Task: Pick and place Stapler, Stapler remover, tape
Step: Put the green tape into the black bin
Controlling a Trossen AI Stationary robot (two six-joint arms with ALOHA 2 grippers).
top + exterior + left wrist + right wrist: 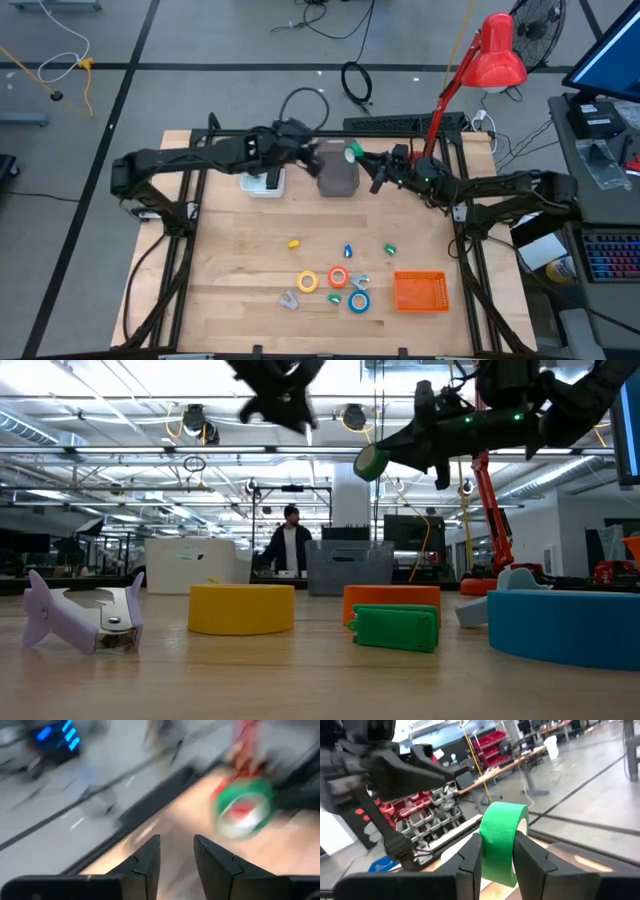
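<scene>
My right gripper (362, 158) is shut on the green tape roll (352, 152), raised above the far right corner of the grey bin (338, 172). In the low view the green tape roll (372, 463) hangs high over the table. My left gripper (312, 150) hovers open just left of it, above the bin, holding nothing. On the near table lie the yellow tape (307, 282), the orange-red tape (338, 277), the blue tape (358, 300), the pale purple stapler remover (290, 299) and a small green stapler (395, 628), each resting flat on the wood. My right gripper pinches the green tape roll between its two fingers, one fingertip (471, 851) on each flat side, the outer band (501, 837) facing the wrist camera. The fingers reach in about level from the table's right. The roll stands on edge, sticks out beyond the fingertips and is lifted clear.
A white bin (262, 182) stands left of the grey one and an orange mesh bin (420, 290) sits at the near right. Small yellow (293, 243), blue (348, 250) and green (390, 249) pieces lie mid-table. A red lamp (495, 55) rises at the far right corner.
</scene>
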